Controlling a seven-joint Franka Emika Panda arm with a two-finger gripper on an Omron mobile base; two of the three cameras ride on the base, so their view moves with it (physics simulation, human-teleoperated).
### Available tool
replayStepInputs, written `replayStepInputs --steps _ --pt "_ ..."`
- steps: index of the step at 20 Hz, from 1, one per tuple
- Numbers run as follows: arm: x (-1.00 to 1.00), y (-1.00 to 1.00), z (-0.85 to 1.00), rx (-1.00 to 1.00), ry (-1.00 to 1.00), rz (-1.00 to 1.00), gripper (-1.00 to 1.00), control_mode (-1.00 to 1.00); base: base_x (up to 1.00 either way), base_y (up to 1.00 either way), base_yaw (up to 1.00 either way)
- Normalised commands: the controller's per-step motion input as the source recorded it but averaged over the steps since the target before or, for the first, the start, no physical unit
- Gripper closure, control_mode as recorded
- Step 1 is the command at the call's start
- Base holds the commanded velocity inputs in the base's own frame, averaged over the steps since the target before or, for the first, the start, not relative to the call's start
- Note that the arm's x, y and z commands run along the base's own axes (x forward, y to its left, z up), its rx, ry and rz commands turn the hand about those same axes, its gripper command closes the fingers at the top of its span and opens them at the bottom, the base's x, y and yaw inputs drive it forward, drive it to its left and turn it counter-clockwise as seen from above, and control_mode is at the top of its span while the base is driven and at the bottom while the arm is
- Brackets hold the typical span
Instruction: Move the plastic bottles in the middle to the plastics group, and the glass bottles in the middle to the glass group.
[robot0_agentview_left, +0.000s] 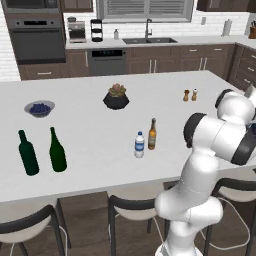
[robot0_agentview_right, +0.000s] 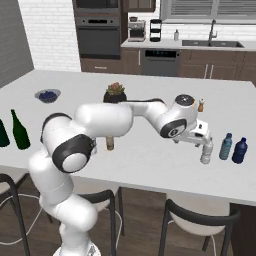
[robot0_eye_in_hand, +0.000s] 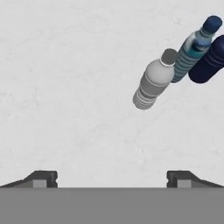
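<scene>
1. Right now I see the end effector (robot0_eye_in_hand: 111, 178) with its fingers spread wide and nothing between them, hovering over the white surface (robot0_eye_in_hand: 65, 87).
2. In my right base view the end effector (robot0_agentview_right: 204, 141) sits just above the plain greyish water bottle (robot0_agentview_right: 206, 152), which stands upright on the surface, free of the fingers.
3. Beside it on the right stand the blue-tinted plastic bottle (robot0_agentview_right: 226, 146) and the darker blue bottle (robot0_agentview_right: 240, 150), close together; the greyish bottle is near them but apart.
4. From the hand view, the greyish bottle (robot0_eye_in_hand: 153, 81) lies up and to the right of the fingers, with the two blue bottles just beyond it.
5. The blue-label water bottle (robot0_agentview_left: 139, 145) and the amber beer bottle (robot0_agentview_left: 152, 135) stand just beside each other mid-surface.
6. The two tall dark green bottles (robot0_agentview_left: 28, 154) stand far left, well apart from those.
</scene>
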Motion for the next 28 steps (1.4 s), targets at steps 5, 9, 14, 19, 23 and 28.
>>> replayStepInputs --steps 5,9,14,19,23,28 --pt "-0.41 0.81 0.26 0.0 0.08 0.0 -1.0 -1.0 0.0 0.0 0.0" --pt "-0.3 0.88 0.26 0.0 0.0 0.0 -1.0 -1.0 0.0 0.0 0.0" --pt "-0.22 0.91 0.26 0.0 0.0 0.0 -1.0 -1.0 0.0 0.0 0.0" --pt "-0.24 0.93 0.12 0.05 0.0 0.0 -1.0 -1.0 0.0 0.0 0.0" --pt "-0.21 0.89 0.11 0.1 0.01 0.0 -1.0 -1.0 0.0 0.0 0.0" --pt "-0.06 0.92 0.02 0.12 0.18 0.0 -1.0 -1.0 0.0 0.0 0.0"
